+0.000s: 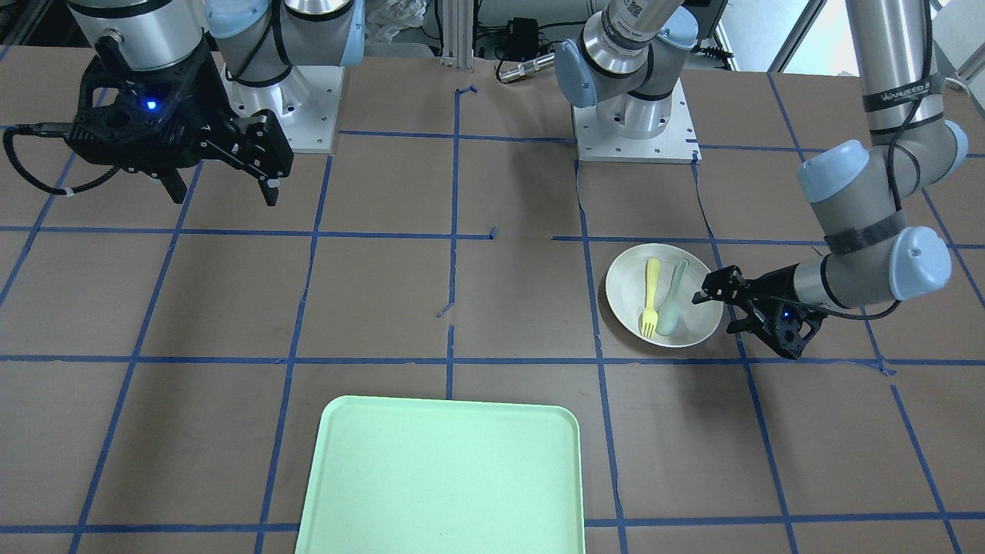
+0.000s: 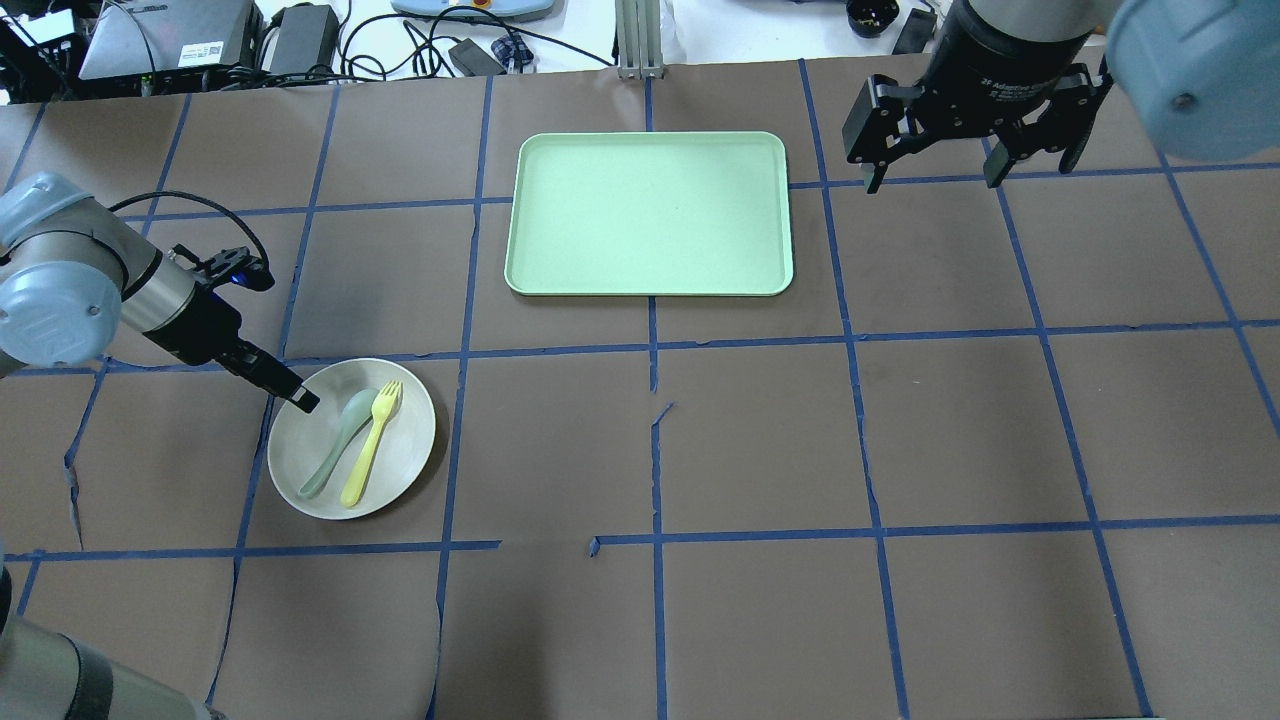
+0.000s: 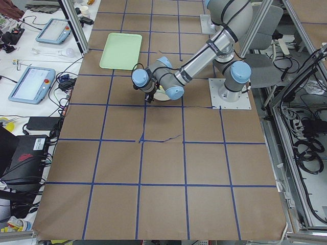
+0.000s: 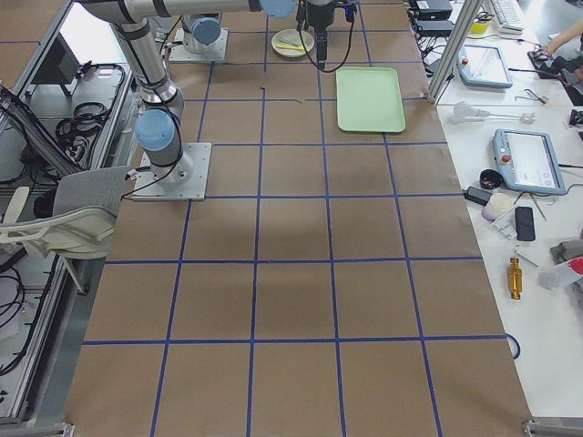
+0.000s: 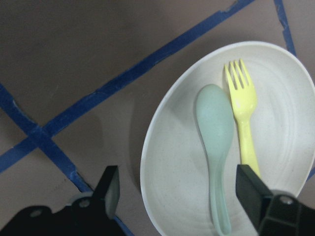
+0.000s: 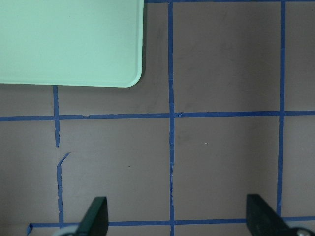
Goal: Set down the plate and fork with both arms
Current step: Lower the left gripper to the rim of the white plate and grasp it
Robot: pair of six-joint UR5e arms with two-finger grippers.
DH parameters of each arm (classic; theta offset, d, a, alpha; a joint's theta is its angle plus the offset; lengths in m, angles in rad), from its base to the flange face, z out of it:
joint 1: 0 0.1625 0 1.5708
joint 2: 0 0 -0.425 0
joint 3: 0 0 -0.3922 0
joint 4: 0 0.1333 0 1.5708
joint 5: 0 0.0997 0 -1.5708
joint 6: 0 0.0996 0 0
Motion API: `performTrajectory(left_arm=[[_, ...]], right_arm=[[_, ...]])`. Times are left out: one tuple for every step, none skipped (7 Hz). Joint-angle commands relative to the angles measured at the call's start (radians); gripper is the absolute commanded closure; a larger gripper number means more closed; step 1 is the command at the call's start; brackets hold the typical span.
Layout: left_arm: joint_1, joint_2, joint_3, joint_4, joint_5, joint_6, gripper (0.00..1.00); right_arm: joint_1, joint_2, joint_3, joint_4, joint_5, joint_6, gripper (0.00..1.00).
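Note:
The off-white round plate (image 2: pixel 405 465) sits on the table on my left side, also seen from the front (image 1: pixel 625 291) and in the left wrist view (image 5: pixel 167 162). The pale-yellow fork (image 2: pixel 372 445) (image 1: pixel 651 296) (image 5: pixel 243 123) lies in it beside a grey-green spoon (image 2: pixel 335 440) (image 5: pixel 216 142). My left gripper (image 1: pixel 716 308) (image 5: pixel 179 196) is open and low, with the plate's far left rim between its fingers. My right gripper (image 2: pixel 932 182) (image 1: pixel 225 196) is open and empty, held high over the far right of the table.
A rectangular light-green tray (image 2: pixel 650 215) (image 1: pixel 439 477) (image 6: pixel 64 39) lies at the table's middle on the far side from the robot. Blue tape lines grid the brown table cover. Cables and devices lie beyond the far edge.

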Motion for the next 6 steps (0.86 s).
performTrajectory(left_arm=[[0.001,-0.025,0.000,0.005,0.000,0.000,0.14],[0.001,-0.034,0.006,0.005,0.002,-0.002,0.25],[0.001,-0.043,0.009,0.005,0.011,-0.005,0.64],[0.001,-0.048,0.019,0.005,0.078,-0.012,1.00],[0.001,-0.049,0.025,0.005,0.080,-0.020,1.00],[0.000,-0.051,0.040,0.005,0.080,-0.029,1.00]], right_arm=[[0.000,0.000,0.001,0.000,0.000,0.000,0.00],[0.000,0.000,0.002,0.000,0.000,0.000,0.00],[0.000,0.000,0.002,0.000,0.000,0.000,0.00],[0.000,0.000,0.002,0.000,0.000,0.000,0.00],[0.000,0.000,0.002,0.000,0.000,0.000,0.00],[0.000,0.000,0.002,0.000,0.000,0.000,0.00]])
